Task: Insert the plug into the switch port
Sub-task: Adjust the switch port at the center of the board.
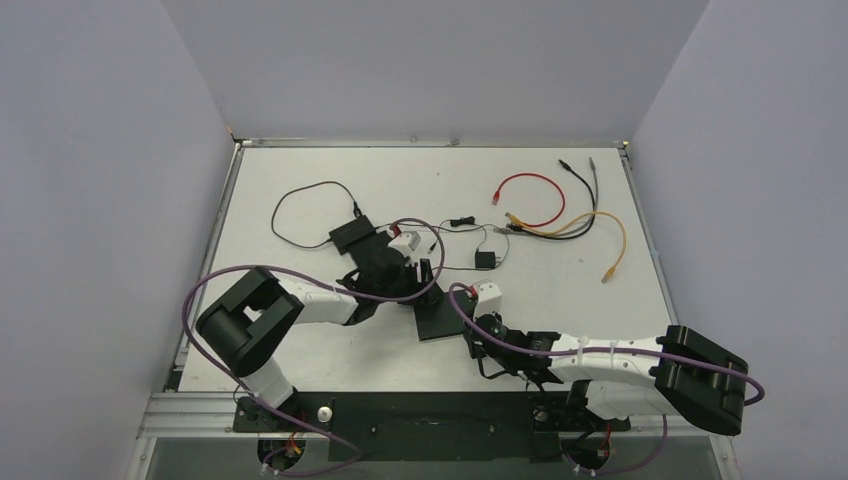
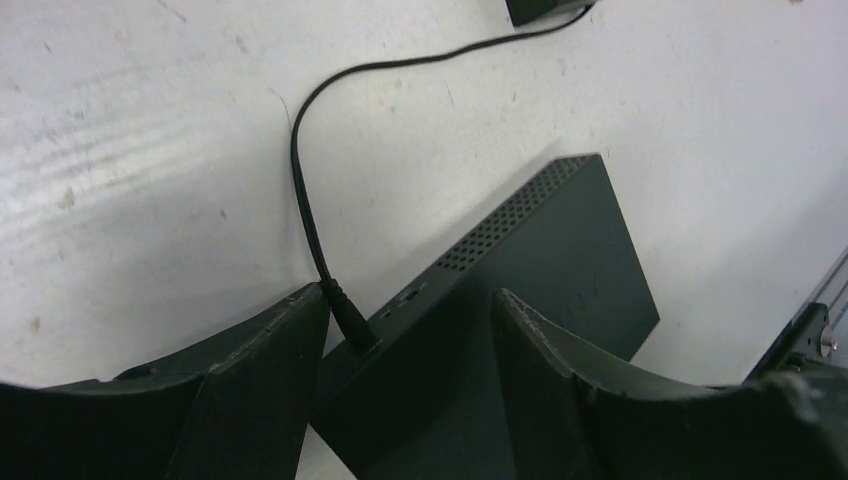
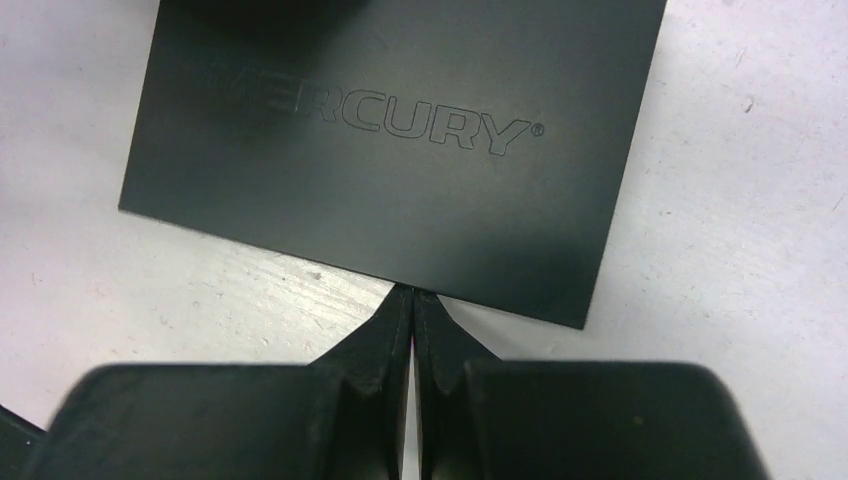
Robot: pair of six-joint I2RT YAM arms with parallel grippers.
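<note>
The right gripper is seen fully closed, its two fingers pressed together with nothing between them. Its tips are set against the near edge of the switch, a flat black box lying on the bench. The word MERCURY is embossed on the box's top, just ahead of the tips.

On the far side of the switch, the left gripper is held open, its fingers spread well apart. The end of the switch is straddled by them. Whether either finger presses on the box cannot be told.

The plug, a black barrel connector, is found between these fingers, just beside the one on the left of that view and not clamped by the pair. Its tip is met by the port face of the switch and appears to be seated there. How deep it sits cannot be told.

From the plug, a black cable is led away from the left gripper across the bench in a curve. It ends at a dark object cut off by the edge of the view.

Beyond the left gripper, a second black box is seen in the top view. Farther off, beyond the right gripper, a red cable and a yellow cable are lying in loose loops.
</note>
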